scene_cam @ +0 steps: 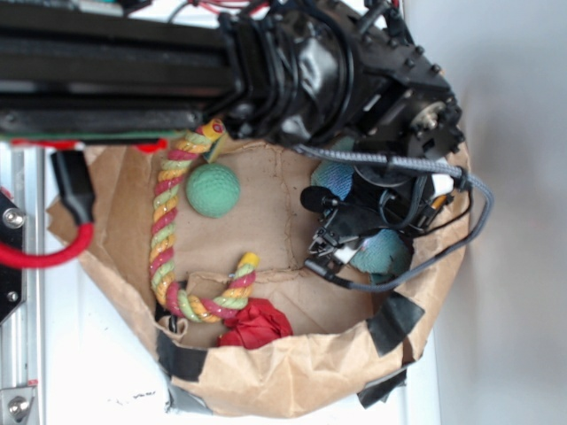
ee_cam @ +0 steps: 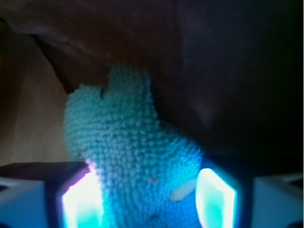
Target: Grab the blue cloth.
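Exterior view: the pincer (scene_cam: 341, 252) is down inside the paper bag (scene_cam: 292, 376), right of the green ball (scene_cam: 213, 189), with the blue cloth (scene_cam: 383, 252) bunched beneath it. Wrist view now: the blue cloth (ee_cam: 128, 156) sits between both pads (ee_cam: 214, 197), touching them, so the pincer looks clenched on it. Its long axis runs from the pads away toward the bag wall. Best bet, I'd say: keep the squeeze firm and lift straight, since terry slips.
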Controlling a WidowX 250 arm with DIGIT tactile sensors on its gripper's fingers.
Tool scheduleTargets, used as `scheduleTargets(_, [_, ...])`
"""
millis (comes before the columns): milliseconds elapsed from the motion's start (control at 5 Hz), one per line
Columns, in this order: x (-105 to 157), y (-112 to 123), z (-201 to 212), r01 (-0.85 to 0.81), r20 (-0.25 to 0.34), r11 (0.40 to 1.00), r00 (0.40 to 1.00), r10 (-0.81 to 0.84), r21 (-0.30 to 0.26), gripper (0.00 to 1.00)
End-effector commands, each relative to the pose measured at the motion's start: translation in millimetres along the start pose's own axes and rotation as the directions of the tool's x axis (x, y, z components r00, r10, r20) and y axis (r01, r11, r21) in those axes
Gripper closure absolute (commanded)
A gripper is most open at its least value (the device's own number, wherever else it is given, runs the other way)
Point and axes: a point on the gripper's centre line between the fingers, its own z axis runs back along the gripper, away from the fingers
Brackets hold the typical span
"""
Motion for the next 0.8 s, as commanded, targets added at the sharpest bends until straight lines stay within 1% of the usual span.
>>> scheduleTargets(0, [8.5,11.4,15.1,0.022,0.046,0.998,0.999,-0.024,0.053,1.0])
scheduleTargets(200, [8.0,10.1,18.6,0.018,0.051,0.999,0.998,-0.021,0.051,1.0])
scheduleTargets(400, [5.3,6.2,24.6,-0.012,0.054,0.999,0.998,0.01,0.036,1.0])
scheduleTargets(600, [-6.8,-1.1,43.7,-0.247,0.049,0.967,0.968,0.245,0.061,1.0])
